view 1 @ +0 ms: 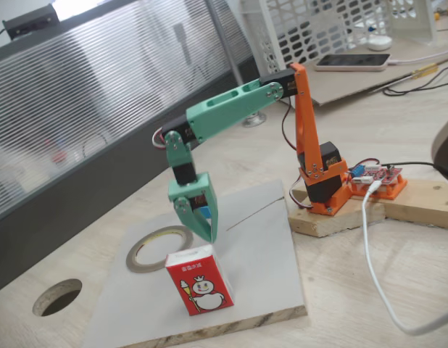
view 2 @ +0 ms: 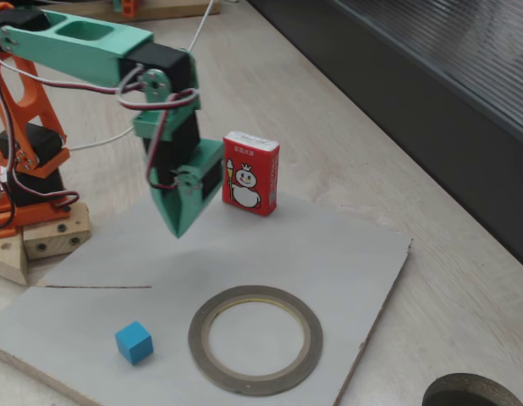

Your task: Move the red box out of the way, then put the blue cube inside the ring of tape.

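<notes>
The red box [view 1: 198, 280] [view 2: 251, 172] stands upright on the grey board [view 1: 260, 254] [view 2: 329, 254], its snowman face showing in both fixed views. The ring of tape [view 1: 160, 248] [view 2: 255, 340] lies flat on the board with nothing inside it. Beside the ring, also on the board, sits the blue cube [view 2: 134, 342]; in a fixed view the blue cube [view 1: 208, 211] peeks out from behind the fingers. My green gripper [view 1: 211, 235] [view 2: 178, 230] points down and hangs just above the board, close beside the box and apart from it. Its fingers meet at the tip and hold nothing.
A round hole [view 1: 57, 296] [view 2: 473, 393] is cut through the wooden tabletop off the board. The orange arm base [view 1: 325, 185] sits on wooden blocks with a red circuit board [view 1: 376, 177] and a white cable [view 1: 372, 254]. A phone [view 1: 352, 61] and a white basket lie behind.
</notes>
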Motion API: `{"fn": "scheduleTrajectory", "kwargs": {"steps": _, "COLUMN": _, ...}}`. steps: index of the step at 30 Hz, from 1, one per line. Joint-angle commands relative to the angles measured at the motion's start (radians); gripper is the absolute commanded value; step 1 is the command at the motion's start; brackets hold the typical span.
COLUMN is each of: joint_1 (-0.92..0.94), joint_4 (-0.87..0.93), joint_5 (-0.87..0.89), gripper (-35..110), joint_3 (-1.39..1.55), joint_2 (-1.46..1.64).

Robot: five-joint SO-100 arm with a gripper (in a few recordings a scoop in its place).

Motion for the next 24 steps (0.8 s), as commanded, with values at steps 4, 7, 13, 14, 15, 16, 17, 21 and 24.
{"fn": "scheduleTrajectory", "kwargs": {"steps": 4, "joint_1": -0.199, "joint_4": 0.003, "joint_5": 0.008, "gripper": 0, "joint_3": -0.035, "joint_2": -0.015}}
{"fn": "scheduleTrajectory", "kwargs": {"steps": 7, "joint_1": -0.258, "joint_4": -0.009, "joint_5": 0.008, "gripper": 0, "joint_3": -0.052, "joint_2": -0.014}}
{"fn": "scheduleTrajectory", "kwargs": {"steps": 13, "joint_1": -0.382, "joint_4": -0.011, "joint_5": 0.008, "gripper": 0, "joint_3": -0.184, "joint_2": -0.044}}
{"fn": "scheduleTrajectory", "kwargs": {"steps": 14, "joint_1": -0.408, "joint_4": -0.011, "joint_5": 0.006, "gripper": 0, "joint_3": -0.224, "joint_2": -0.051}}
{"fn": "scheduleTrajectory", "kwargs": {"steps": 15, "joint_1": -0.439, "joint_4": -0.011, "joint_5": 0.006, "gripper": 0, "joint_3": -0.268, "joint_2": -0.055}}
{"fn": "scheduleTrajectory", "kwargs": {"steps": 16, "joint_1": -0.472, "joint_4": -0.011, "joint_5": 0.002, "gripper": 0, "joint_3": -0.318, "joint_2": -0.058}}
{"fn": "scheduleTrajectory", "kwargs": {"steps": 17, "joint_1": -0.514, "joint_4": -0.011, "joint_5": 0.0, "gripper": 0, "joint_3": -0.368, "joint_2": -0.058}}
{"fn": "scheduleTrajectory", "kwargs": {"steps": 21, "joint_1": -0.758, "joint_4": -0.011, "joint_5": 0.0, "gripper": 0, "joint_3": -0.5, "joint_2": -0.086}}
{"fn": "scheduleTrajectory", "kwargs": {"steps": 24, "joint_1": -0.853, "joint_4": 0.0, "joint_5": -0.002, "gripper": 0, "joint_3": -0.508, "joint_2": -0.156}}
